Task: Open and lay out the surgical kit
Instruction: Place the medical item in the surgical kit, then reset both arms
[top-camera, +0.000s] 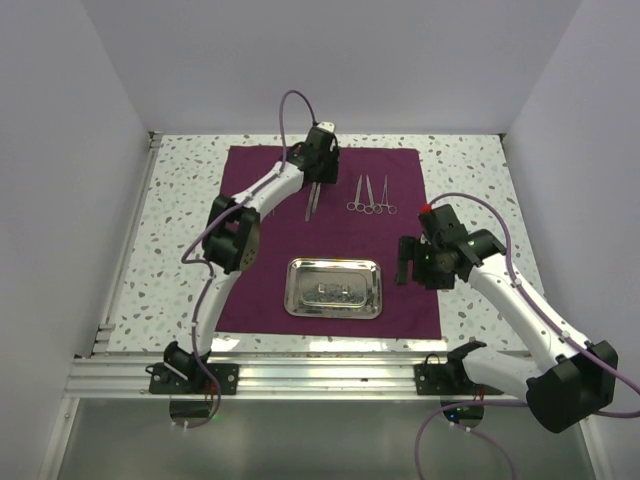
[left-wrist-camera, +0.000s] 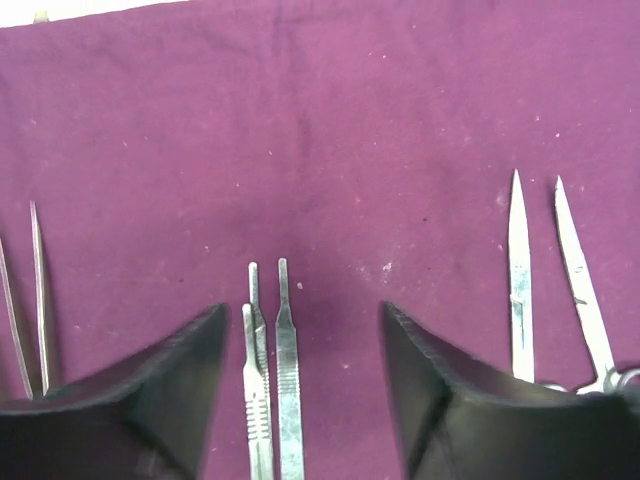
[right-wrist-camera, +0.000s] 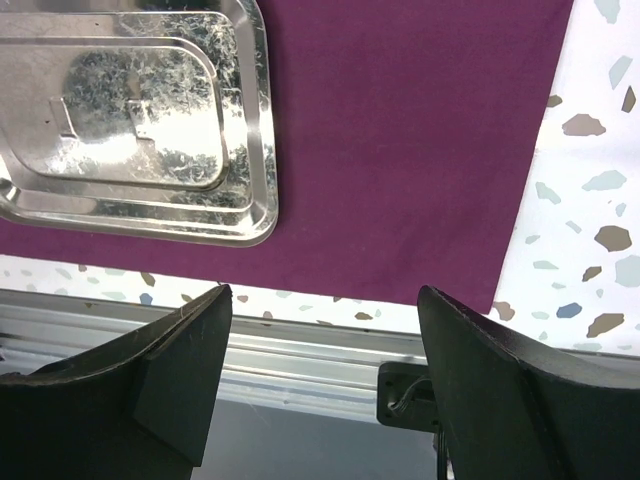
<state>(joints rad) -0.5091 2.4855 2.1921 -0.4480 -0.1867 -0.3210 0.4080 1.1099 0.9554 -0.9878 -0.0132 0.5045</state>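
The maroon cloth lies spread flat on the table. The empty steel tray sits on its near middle and also shows in the right wrist view. Ring-handled forceps lie side by side on the far part of the cloth. My left gripper is open, low over thin flat steel handles that lie between its fingers, untouched. Tweezers lie to their left and pointed forceps to their right. My right gripper is open and empty, hovering right of the tray over the cloth's near right corner.
The terrazzo tabletop shows around the cloth. An aluminium rail runs along the near edge and shows in the right wrist view. White walls enclose the left, back and right sides.
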